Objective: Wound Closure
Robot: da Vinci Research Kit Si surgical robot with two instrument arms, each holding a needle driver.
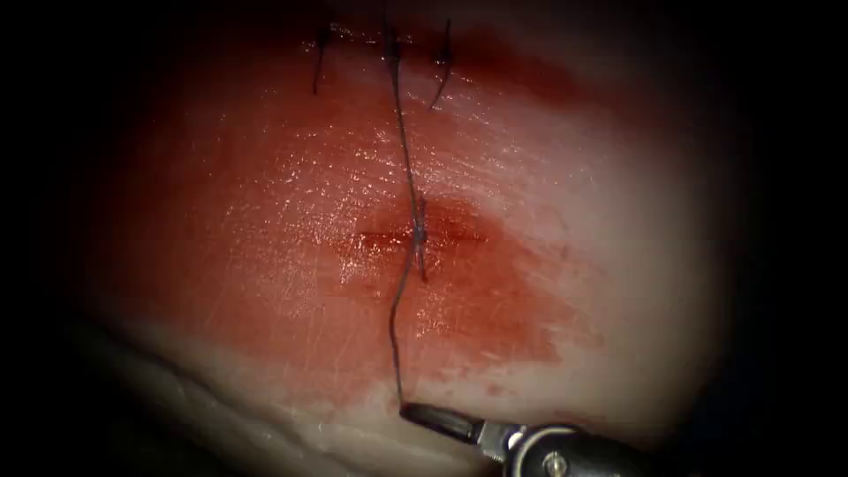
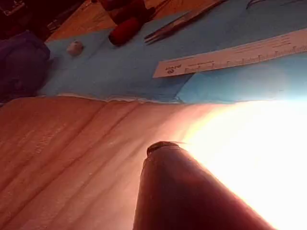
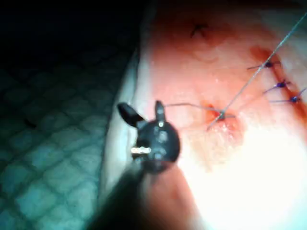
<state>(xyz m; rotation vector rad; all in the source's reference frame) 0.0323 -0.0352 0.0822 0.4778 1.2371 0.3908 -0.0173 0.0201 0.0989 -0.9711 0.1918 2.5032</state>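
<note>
Pork-belly tissue (image 1: 265,221), pale and wet with red fluid (image 1: 495,300), carries a short dark cut (image 1: 380,236) at centre. Left arm's dark tool (image 2: 177,191) hangs over the tissue; I cannot tell its grip. Right arm's black needle driver (image 3: 143,111) sits at the near edge, jaws spread, grasping nothing. Thin dark thread (image 1: 405,159) runs from the far stitches (image 1: 389,44) through the cut to one jaw's tip.
</note>
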